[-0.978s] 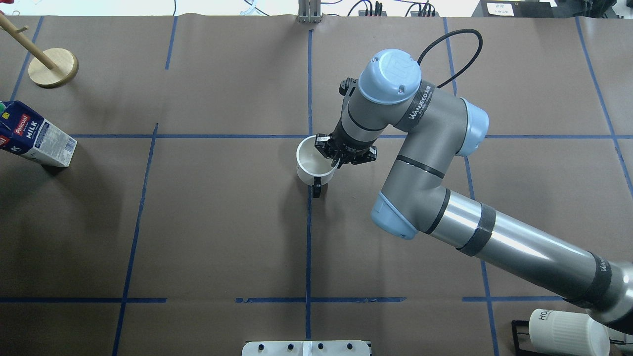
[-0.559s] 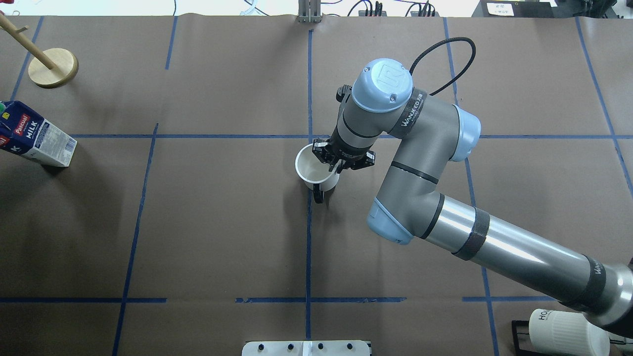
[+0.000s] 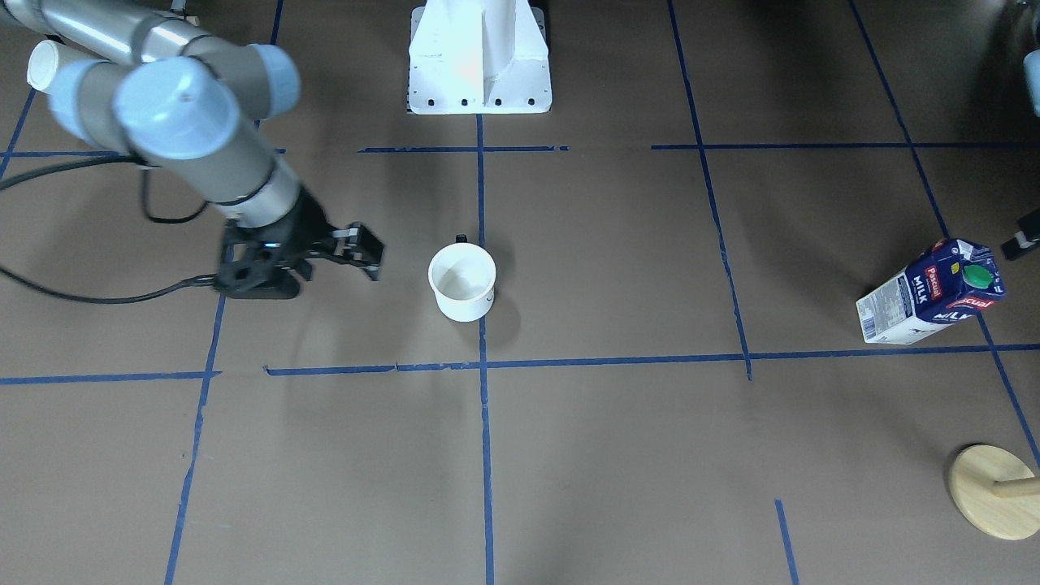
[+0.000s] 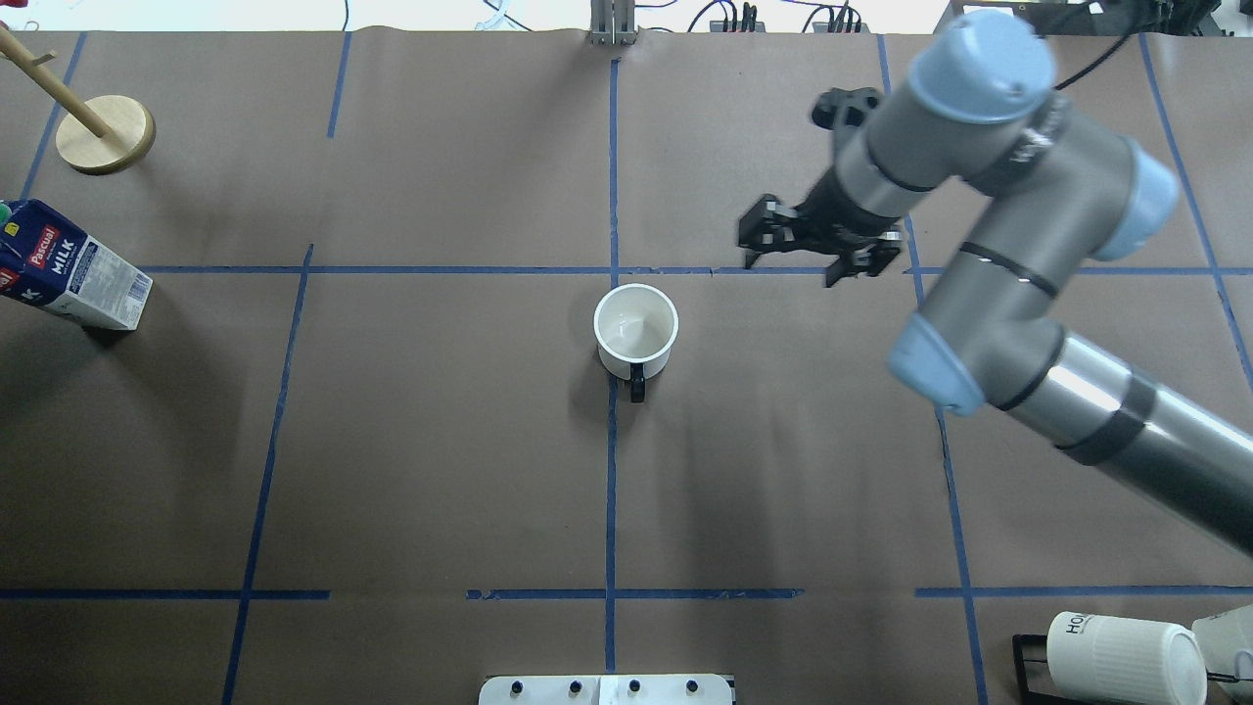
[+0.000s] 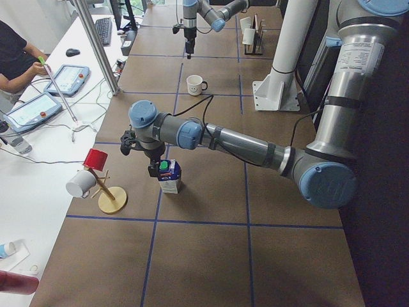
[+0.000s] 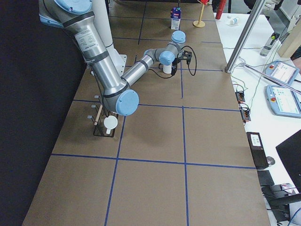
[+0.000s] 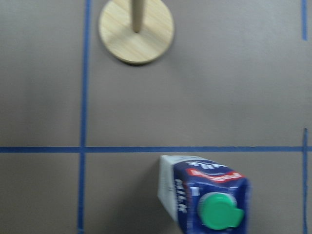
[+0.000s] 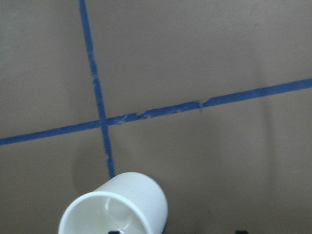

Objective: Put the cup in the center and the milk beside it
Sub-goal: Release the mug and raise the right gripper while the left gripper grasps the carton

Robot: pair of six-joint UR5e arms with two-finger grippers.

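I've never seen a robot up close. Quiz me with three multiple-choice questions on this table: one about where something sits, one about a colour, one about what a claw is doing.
1. Where does the cup stand?
A. in a far corner
B. on the central blue tape line
C. in a claw's grasp

2. What colour is the cap of the milk?
A. red
B. green
C. yellow

3. How is the right gripper?
A. shut on the cup
B. shut on the milk
C. open, apart from the cup

Answers: 1 B, the tape line runs up to its base. 2 B, the left wrist view shows a round green cap. 3 C, its fingers are spread and the cup stands alone.
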